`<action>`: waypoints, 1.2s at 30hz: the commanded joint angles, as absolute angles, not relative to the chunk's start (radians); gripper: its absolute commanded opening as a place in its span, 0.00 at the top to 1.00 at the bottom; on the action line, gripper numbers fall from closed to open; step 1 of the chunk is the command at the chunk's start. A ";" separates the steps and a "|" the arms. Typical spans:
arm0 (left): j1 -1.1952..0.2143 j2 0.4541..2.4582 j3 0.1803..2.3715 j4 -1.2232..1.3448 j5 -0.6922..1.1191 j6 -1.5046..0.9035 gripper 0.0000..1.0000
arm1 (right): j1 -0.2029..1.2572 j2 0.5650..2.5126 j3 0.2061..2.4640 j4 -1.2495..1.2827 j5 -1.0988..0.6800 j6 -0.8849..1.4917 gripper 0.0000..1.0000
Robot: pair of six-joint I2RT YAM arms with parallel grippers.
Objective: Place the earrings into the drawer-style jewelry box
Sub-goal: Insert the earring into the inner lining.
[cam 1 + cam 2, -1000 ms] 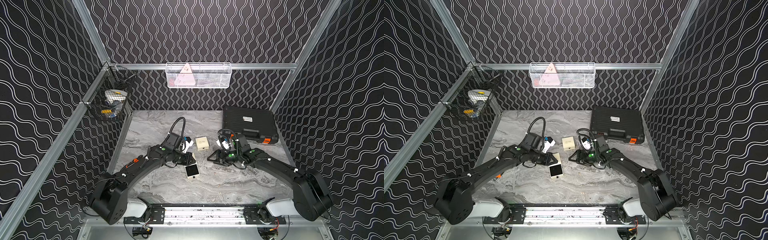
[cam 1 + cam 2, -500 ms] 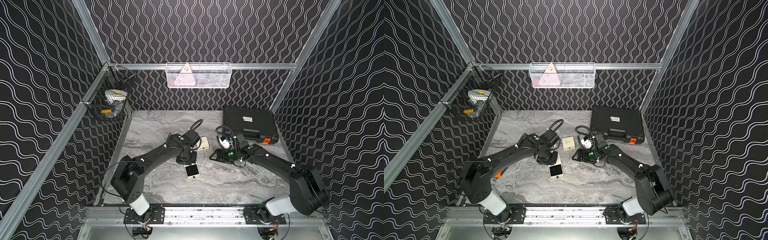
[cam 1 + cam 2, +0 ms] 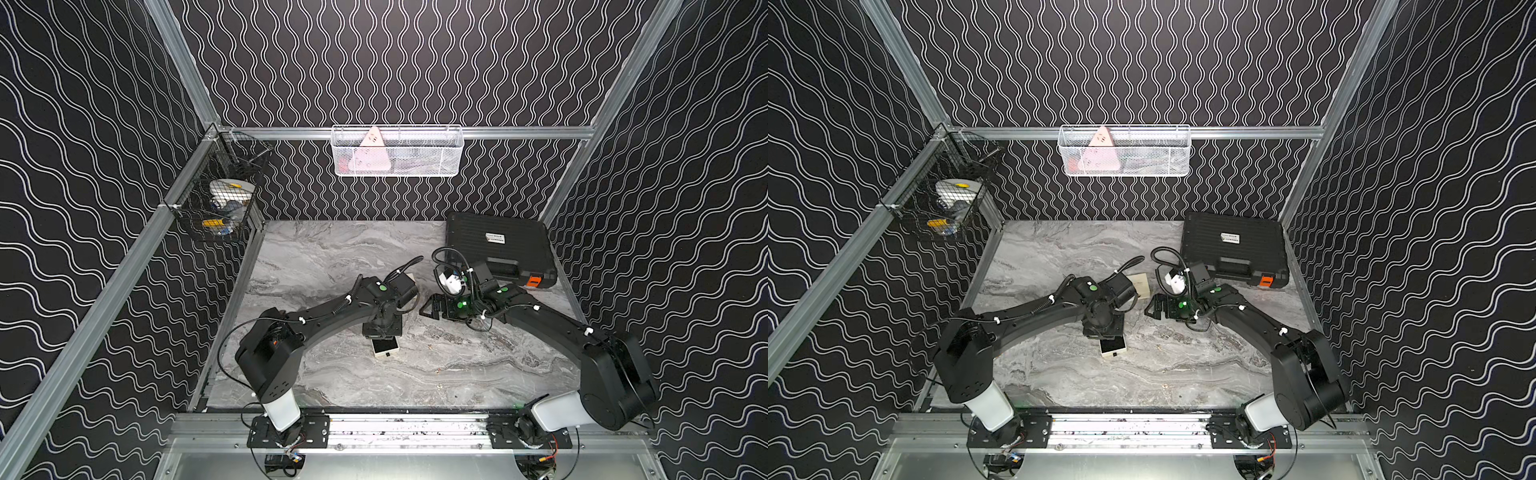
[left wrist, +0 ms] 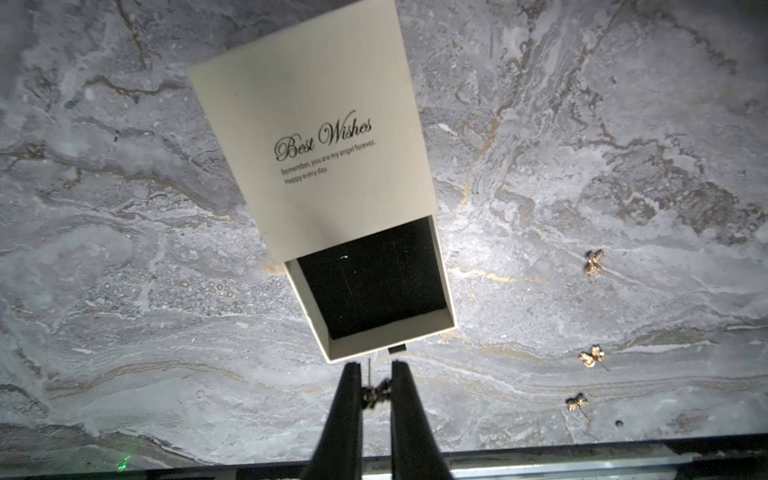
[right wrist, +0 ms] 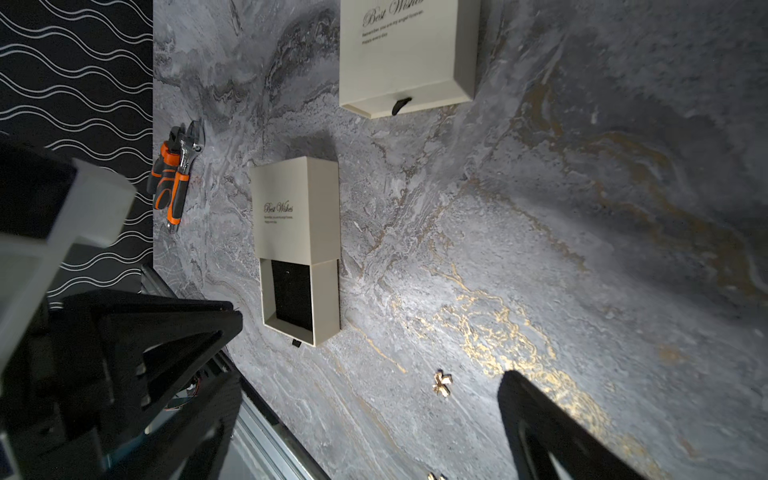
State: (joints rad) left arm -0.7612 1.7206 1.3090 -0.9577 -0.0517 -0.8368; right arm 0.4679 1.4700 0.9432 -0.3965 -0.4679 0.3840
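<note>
Cream cardboard drawer-style jewelry box (image 4: 316, 145) sits on the grey marble table (image 4: 124, 208). Its drawer (image 4: 386, 338) is pulled out and the black lining looks bare, so likely nothing is placed yet. Left jaws are closed on one tiny gold earring (image 4: 375, 394), just short of the drawer front. More loose gold earrings (image 4: 592, 357) lie beside. Right jaws are wide apart and empty, above another stud (image 5: 441, 383). Second cream box (image 5: 407, 54), shut, and orange-handled pliers (image 5: 174, 183) lie well apart. Nothing blocks the drawer.

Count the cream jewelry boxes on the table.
2. The open jewelry box, drawer pulled out, lies mid-table below the left arm wrist; the closed jewelry box sits farther back, partly hidden by that arm from above.
</note>
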 commanded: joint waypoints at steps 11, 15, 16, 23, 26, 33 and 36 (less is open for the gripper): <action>-0.763 1.797 1.346 -0.943 -0.048 -0.860 1.00 | 0.461 1.457 0.950 -0.432 -0.456 0.377 0.00; -0.763 1.821 1.353 -0.935 -0.049 -0.847 1.00 | 0.461 1.454 0.950 -0.431 -0.465 0.378 0.00; -0.764 1.825 1.354 -0.933 -0.053 -0.843 1.00 | 0.461 1.454 0.951 -0.431 -0.468 0.378 0.00; -0.762 1.829 1.337 -0.891 -0.069 -0.833 1.00 | 0.461 1.452 0.947 -0.428 -0.481 0.378 0.00; -0.760 1.836 1.336 -0.882 -0.074 -0.827 1.00 | 0.462 1.454 0.945 -0.423 -0.489 0.381 0.00; -0.756 1.845 1.321 -0.861 -0.071 -0.817 1.00 | 0.461 1.454 0.940 -0.418 -0.497 0.385 0.00; -0.755 1.850 1.318 -0.853 -0.070 -0.812 1.00 | 0.461 1.454 0.939 -0.416 -0.500 0.388 0.00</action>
State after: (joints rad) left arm -0.7570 1.8450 1.3216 -0.8581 -0.0551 -0.8314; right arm 0.4622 1.4567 0.9405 -0.4194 -0.4885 0.3817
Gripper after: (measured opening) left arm 0.113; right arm 0.998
